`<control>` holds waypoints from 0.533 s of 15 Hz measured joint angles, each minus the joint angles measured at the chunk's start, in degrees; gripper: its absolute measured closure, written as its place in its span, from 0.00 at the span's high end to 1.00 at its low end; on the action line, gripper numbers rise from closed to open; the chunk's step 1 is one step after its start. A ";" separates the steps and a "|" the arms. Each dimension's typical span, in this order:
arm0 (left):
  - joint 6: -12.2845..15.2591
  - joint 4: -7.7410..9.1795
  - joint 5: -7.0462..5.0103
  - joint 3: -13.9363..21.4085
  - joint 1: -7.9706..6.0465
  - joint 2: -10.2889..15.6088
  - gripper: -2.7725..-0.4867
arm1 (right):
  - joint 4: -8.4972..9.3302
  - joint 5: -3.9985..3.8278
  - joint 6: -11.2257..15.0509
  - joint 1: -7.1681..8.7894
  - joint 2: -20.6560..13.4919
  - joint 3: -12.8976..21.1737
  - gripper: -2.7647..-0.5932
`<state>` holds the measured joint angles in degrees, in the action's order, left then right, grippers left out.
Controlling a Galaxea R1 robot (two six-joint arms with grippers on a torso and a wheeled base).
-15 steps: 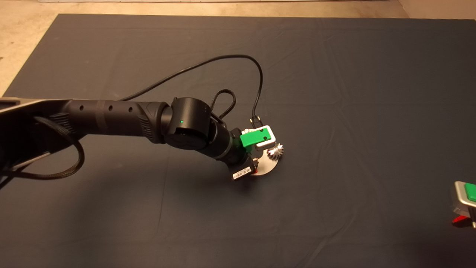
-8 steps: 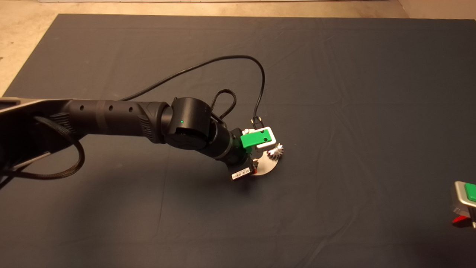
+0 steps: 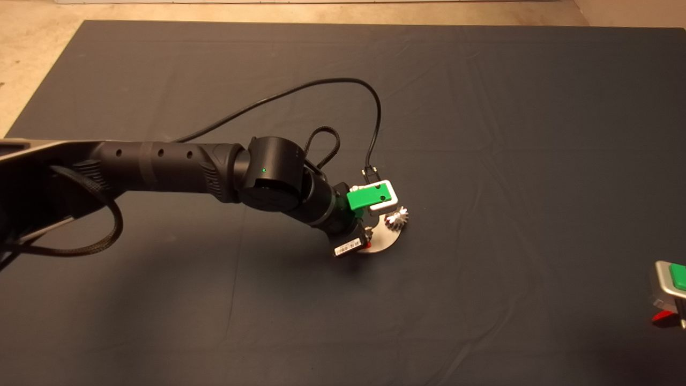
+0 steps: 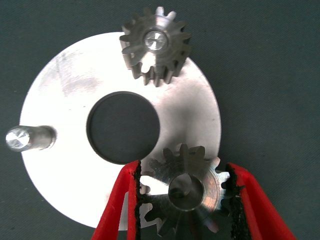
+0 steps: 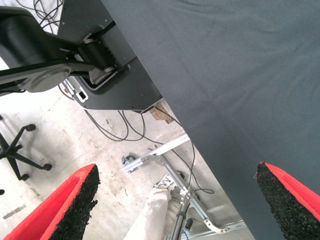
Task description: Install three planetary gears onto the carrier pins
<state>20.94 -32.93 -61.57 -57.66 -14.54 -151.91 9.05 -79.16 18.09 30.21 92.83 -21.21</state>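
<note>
Barely shifted, left gripper (image 4: pixel 185 192) fingers still grasp a planetary gear (image 4: pixel 186 196), seemingly over its pin.

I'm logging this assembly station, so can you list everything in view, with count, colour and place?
Carrier disc: one, silver, flat on the mat near its middle, with a round central hole.
Planetary gears: two in view, silver; one seated gear sits on a pin at the disc's rim, one held gear is between the left end effector's fingers over the disc.
Bare carrier pin: one, silver, upright at the disc's edge.
Mat: one, dark grey, covering the table.
Floor clutter: cables, a metal frame, a chair base, beyond the mat in the right wrist view.
Left end effector: green with red fingers, over the disc, shut on the gear.
Right end effector: parked at the mat's lower right, open.
</note>
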 joint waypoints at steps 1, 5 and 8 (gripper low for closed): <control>-0.43 0.43 -0.46 -0.27 -0.38 0.01 0.14 | -0.02 0.00 -0.01 0.00 0.00 0.00 0.80; -0.99 1.48 -1.21 -0.39 -0.76 0.01 0.14 | 0.00 0.00 0.01 0.00 0.00 0.00 0.80; -0.99 2.17 -1.67 -0.38 -1.02 0.01 0.14 | -0.02 -0.03 0.01 0.00 0.00 0.00 0.80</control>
<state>19.96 -30.76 -63.24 -58.04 -15.57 -151.89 9.03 -79.19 18.10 30.21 92.83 -21.21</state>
